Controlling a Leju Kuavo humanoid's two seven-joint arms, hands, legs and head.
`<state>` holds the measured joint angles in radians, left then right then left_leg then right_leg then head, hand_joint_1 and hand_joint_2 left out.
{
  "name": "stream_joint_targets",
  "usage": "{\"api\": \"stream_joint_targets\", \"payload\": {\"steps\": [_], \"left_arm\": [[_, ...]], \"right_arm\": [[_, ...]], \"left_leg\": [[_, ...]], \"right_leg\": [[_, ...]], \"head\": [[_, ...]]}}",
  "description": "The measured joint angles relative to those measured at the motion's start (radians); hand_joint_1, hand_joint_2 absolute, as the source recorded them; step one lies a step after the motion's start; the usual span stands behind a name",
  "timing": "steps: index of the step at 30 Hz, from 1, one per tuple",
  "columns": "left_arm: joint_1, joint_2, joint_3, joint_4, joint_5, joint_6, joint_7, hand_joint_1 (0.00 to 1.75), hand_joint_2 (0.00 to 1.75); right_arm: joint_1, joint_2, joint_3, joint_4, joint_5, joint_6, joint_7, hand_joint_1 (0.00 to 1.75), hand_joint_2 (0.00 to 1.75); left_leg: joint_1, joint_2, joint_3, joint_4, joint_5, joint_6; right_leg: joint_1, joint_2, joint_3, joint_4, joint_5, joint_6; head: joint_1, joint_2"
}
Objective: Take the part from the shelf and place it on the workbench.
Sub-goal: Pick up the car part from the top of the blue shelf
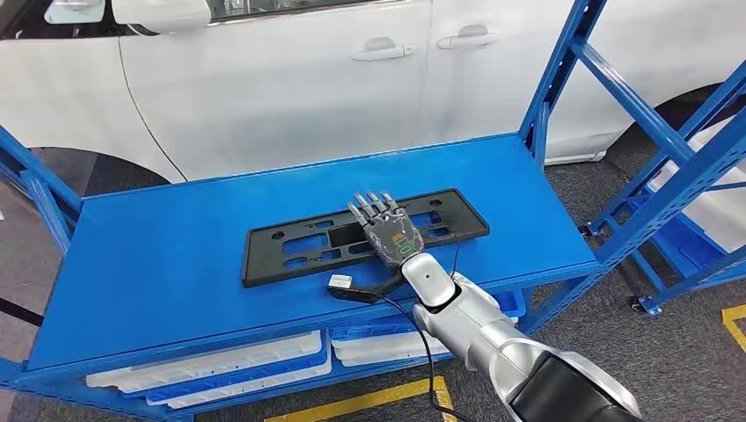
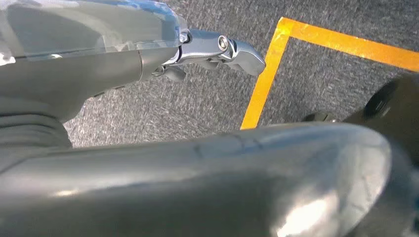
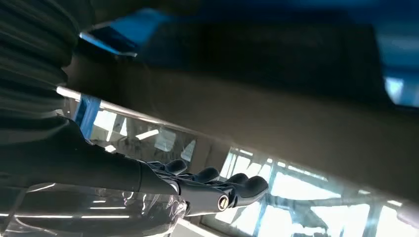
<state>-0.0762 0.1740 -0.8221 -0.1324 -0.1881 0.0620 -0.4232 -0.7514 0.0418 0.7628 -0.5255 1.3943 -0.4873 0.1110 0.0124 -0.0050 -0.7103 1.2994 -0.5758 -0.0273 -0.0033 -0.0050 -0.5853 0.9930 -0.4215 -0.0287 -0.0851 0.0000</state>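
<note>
Behind the blue shelf (image 1: 176, 255) a white car (image 1: 290, 88) is standing side-on, and grey carpet with yellow floor tape (image 1: 369, 400) is showing below. We are looking down on the shelf's top board, where the part (image 1: 290, 246), a long flat black frame with cut-outs, is lying lengthwise near the middle. Our right robot hand (image 1: 387, 227) is reaching in from below and lying palm-down over the part's middle section, fingers (image 1: 374, 204) stretched out straight and close side by side, gripping nothing that we can see. Just beside the wrist its small white-topped camera (image 1: 340, 281) is sticking out over the board near the front edge. White trays (image 1: 220, 365) are lying on the lower level. Our left robot hand (image 2: 217, 49) is hanging over the carpet beside a yellow line (image 2: 267, 74); we cannot tell how its fingers are lying.
</note>
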Motion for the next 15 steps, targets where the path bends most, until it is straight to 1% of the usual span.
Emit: {"api": "stream_joint_targets", "payload": {"steps": [1,2,3,4,5,6,7,8,10,11,12,13,14,15], "left_arm": [[0.000,0.000,0.000,0.000,0.000,0.000,0.000,0.00,0.00],[0.000,0.000,0.000,0.000,0.000,0.000,0.000,0.00,0.00],[0.001,0.000,0.000,0.000,0.000,0.000,0.000,0.00,0.00],[0.000,0.001,0.000,0.001,0.000,0.000,0.000,0.00,0.00],[-0.001,0.001,0.000,0.001,0.000,0.000,0.000,0.00,0.00],[-0.001,0.002,0.000,0.002,0.000,0.000,-0.001,0.00,0.00],[-0.002,0.002,0.000,0.002,0.000,0.000,-0.002,0.00,0.00],[-0.002,0.002,0.000,0.002,0.000,0.000,-0.003,0.00,0.00],[-0.002,0.002,0.000,0.002,-0.001,0.000,-0.006,0.00,0.00],[-0.003,0.002,0.000,0.003,-0.001,0.000,-0.007,0.00,0.00],[-0.003,0.002,0.000,0.003,-0.001,0.001,-0.007,0.00,0.00],[-0.004,0.002,0.000,0.003,-0.001,0.001,-0.008,0.00,0.00],[-0.004,0.002,0.000,0.003,0.000,0.002,-0.008,0.00,0.00],[-0.004,0.002,0.000,0.003,0.000,0.002,-0.008,0.00,0.00]], "right_arm": [[0.000,0.000,-0.003,0.002,0.002,0.003,-0.002,1.74,1.75],[0.000,-0.001,-0.005,0.003,0.003,0.006,-0.004,1.74,1.75],[0.000,-0.001,-0.010,0.007,0.006,0.012,-0.007,1.74,1.75],[0.000,-0.001,-0.013,0.009,0.007,0.016,-0.011,1.75,1.75],[-0.001,-0.001,-0.017,0.012,0.008,0.020,-0.014,1.75,1.75],[-0.001,-0.002,-0.020,0.014,0.008,0.023,-0.018,1.75,1.75],[-0.002,-0.002,-0.024,0.017,0.008,0.024,-0.022,1.75,1.75],[-0.002,-0.002,-0.029,0.019,0.008,0.025,-0.028,1.75,1.75],[-0.003,-0.002,-0.036,0.024,0.007,0.025,-0.038,1.75,1.75],[-0.003,-0.002,-0.040,0.026,0.007,0.025,-0.042,1.75,1.75],[-0.003,-0.002,-0.044,0.027,0.006,0.025,-0.043,1.75,1.75],[-0.002,-0.002,-0.047,0.028,0.005,0.025,-0.045,1.75,1.75],[-0.002,-0.002,-0.050,0.030,0.005,0.024,-0.047,1.75,1.75],[-0.001,-0.002,-0.053,0.031,0.005,0.024,-0.050,1.75,1.75]], "left_leg": [[0.001,0.000,0.000,-0.003,0.009,-0.002],[0.003,0.000,0.007,-0.020,0.024,-0.003],[0.007,0.001,0.024,-0.059,0.054,-0.007],[0.010,0.001,0.056,-0.126,0.091,-0.009],[0.011,0.001,0.086,-0.191,0.116,-0.008],[0.011,0.000,0.109,-0.240,0.132,-0.003],[0.010,-0.001,0.119,-0.264,0.137,0.003],[0.007,-0.003,0.119,-0.268,0.133,0.012],[0.007,-0.003,0.118,-0.270,0.138,0.026],[0.008,-0.003,0.117,-0.272,0.141,0.033],[0.009,-0.003,0.117,-0.274,0.143,0.039],[0.009,-0.002,0.117,-0.275,0.144,0.043],[0.008,-0.002,0.115,-0.275,0.144,0.045],[0.007,-0.002,0.115,-0.275,0.144,0.047]], "right_leg": [[0.000,0.000,0.000,0.001,-0.001,0.001],[-0.001,0.000,0.001,0.003,-0.002,0.002],[-0.002,0.001,0.001,0.006,-0.005,0.004],[-0.003,0.002,0.002,0.012,-0.009,0.008],[-0.003,0.003,0.000,0.018,-0.014,0.013],[-0.002,0.004,-0.002,0.025,-0.018,0.019],[0.000,0.005,-0.005,0.030,-0.020,0.024],[0.001,0.006,-0.007,0.032,-0.020,0.030],[-0.001,0.006,-0.010,0.033,-0.020,0.040],[-0.003,0.006,-0.014,0.043,-0.028,0.045],[-0.005,0.006,-0.026,0.069,-0.047,0.050],[-0.006,0.005,-0.047,0.115,-0.074,0.053],[-0.007,0.005,-0.076,0.178,-0.106,0.056],[-0.008,0.005,-0.107,0.243,-0.133,0.058]], "head": [[0.000,0.000],[0.000,0.000],[0.000,0.000],[0.000,0.000],[0.000,0.000],[0.000,0.000],[0.000,0.000],[0.000,0.000],[0.000,0.000],[0.000,0.000],[0.000,0.000],[0.000,0.000],[0.000,0.000],[0.000,0.000]]}}
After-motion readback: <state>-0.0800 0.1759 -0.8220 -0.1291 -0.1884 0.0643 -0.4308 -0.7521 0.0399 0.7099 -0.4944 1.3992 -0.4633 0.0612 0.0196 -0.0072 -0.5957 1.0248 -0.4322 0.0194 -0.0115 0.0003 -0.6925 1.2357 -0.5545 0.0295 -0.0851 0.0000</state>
